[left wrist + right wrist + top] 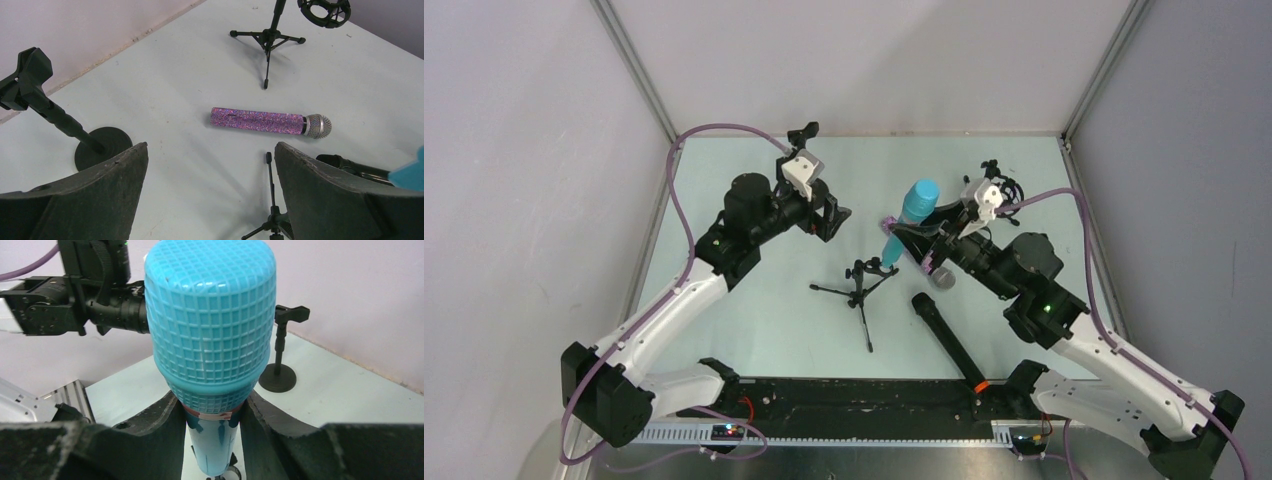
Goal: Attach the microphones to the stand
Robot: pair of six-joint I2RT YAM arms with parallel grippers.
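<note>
1. Light-blue microphone [210,340] (rigid plastic, probably light) sits head-up, clamped in the right gripper [212,440] just below its head, near the tripod stand [861,285].
2. Left gripper [210,192] hangs spread, empty.
3. Smooth barrel may slip; hold mid-body.

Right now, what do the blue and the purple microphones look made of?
The light blue microphone looks like moulded plastic, glossy, its head a solid grid. The purple microphone seems covered in glittering stones; its silver grille looks like metal mesh.
</note>
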